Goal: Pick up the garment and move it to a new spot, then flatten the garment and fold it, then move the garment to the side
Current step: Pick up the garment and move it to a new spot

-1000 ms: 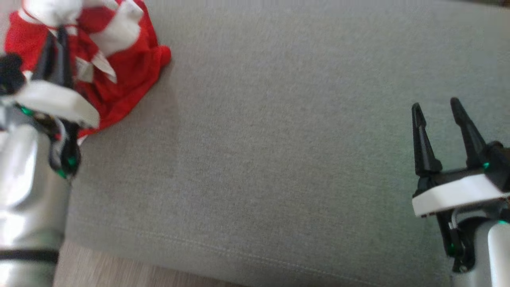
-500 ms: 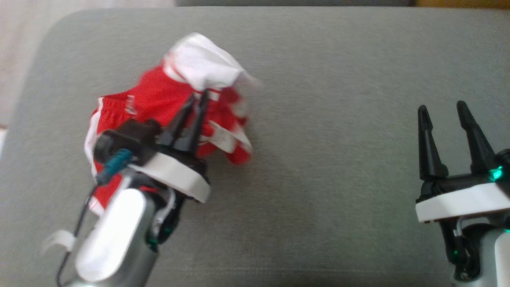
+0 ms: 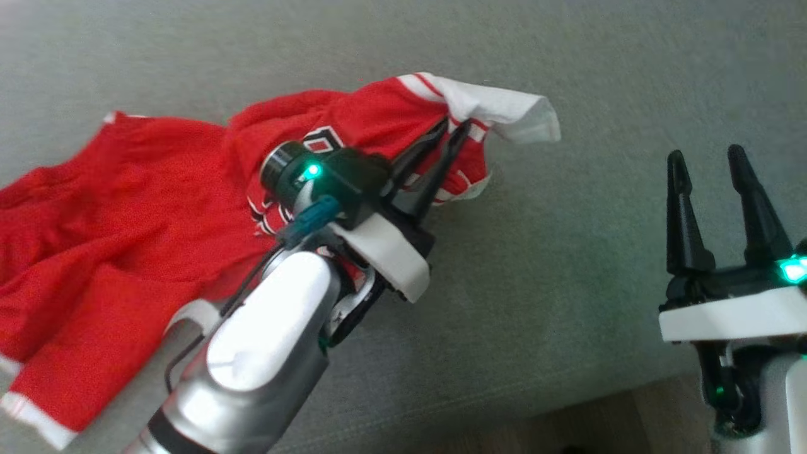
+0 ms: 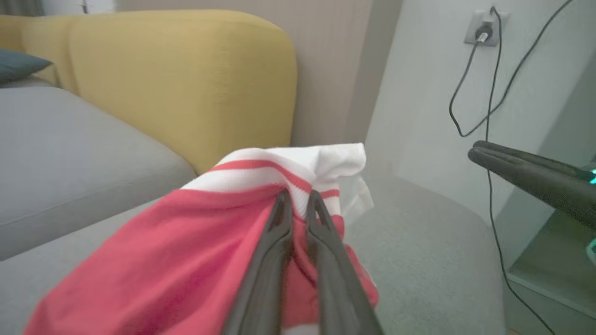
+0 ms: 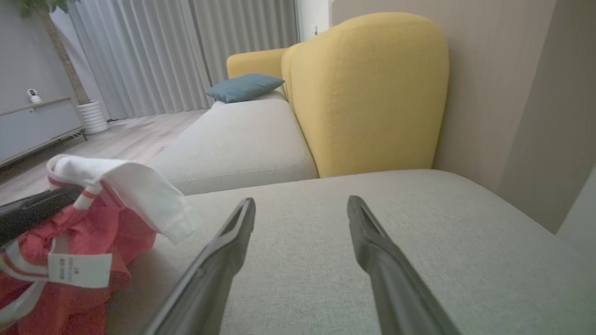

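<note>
A grey sofa seat [image 3: 586, 265] lies under both arms in my head view. The garment [image 3: 113, 239] (red, white trim) sprawls across the left half, one white edge lifted at upper centre, where my left gripper [image 3: 455, 123] pinches it tight. My right gripper [image 3: 705, 152] sits at lower right, fingers spread, holding nothing.
</note>
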